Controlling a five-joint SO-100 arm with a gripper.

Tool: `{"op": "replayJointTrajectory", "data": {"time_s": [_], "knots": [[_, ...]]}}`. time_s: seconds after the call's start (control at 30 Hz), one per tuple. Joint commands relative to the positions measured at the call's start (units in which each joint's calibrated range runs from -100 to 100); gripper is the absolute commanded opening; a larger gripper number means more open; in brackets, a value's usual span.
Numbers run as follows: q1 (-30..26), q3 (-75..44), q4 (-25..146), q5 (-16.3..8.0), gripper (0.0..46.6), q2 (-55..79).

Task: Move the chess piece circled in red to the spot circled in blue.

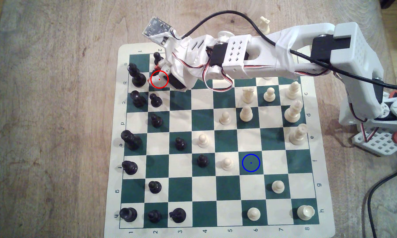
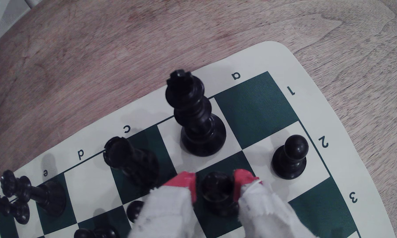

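While I watch the wrist view, my jaws [image 2: 215, 183] stand spread on either side of the black piece [image 2: 218, 194], one red fingertip [image 2: 186, 183] on one flank and the other red tip on the opposite flank. Both tips look very close to the piece, but I cannot tell whether they press on it or leave a thin gap. The piece stands upright on a dark green square in row b, column 2 of the board [image 2: 284, 55].

From the exterior view, the red ring [image 1: 159, 79] marks that same square, near the board's far corner on the exterior view's left, and my arm [image 1: 238, 57] covers most of the piece there. The blue ring [image 1: 251, 163] sits on a bare dark green square in row f, column 6, well apart from the red ring, toward the exterior view's lower right. A white pawn [image 1: 226, 163] stands on the square just beside the blue ring, on its left in that view.

Near my jaws, a tall black crowned piece [image 2: 197, 119] stands on the white square next over, and a black pawn [image 2: 290, 158] stands on the white square at a2. The board lies flat on a wooden surface [image 1: 55, 114].
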Motion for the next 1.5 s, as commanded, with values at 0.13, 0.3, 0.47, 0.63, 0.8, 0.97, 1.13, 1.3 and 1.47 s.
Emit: {"op": "replayJointTrajectory", "data": {"time_s": [0.13, 0.3, 0.47, 0.63, 0.8, 0.97, 1.13, 1.3, 1.47], "knots": [[0.27, -3.66, -1.09, 0.29, 1.0, -3.1], [0.82, -2.67, -1.01, 0.34, 0.4, -6.16], [0.82, 3.41, -0.51, 0.34, 0.4, -16.77], [0.9, 12.84, 1.29, 0.2, 0.4, -29.33], [-1.61, 23.53, 2.19, 0.24, 0.4, -41.81], [-5.13, 31.42, 5.71, 0.05, 0.4, -53.44], [-10.99, 40.22, 8.99, -0.15, 0.3, -62.95], [-16.39, 43.21, 16.19, -2.83, 0.5, -71.1], [-21.55, 50.01, 21.84, -2.78, 0.5, -82.05]]}}
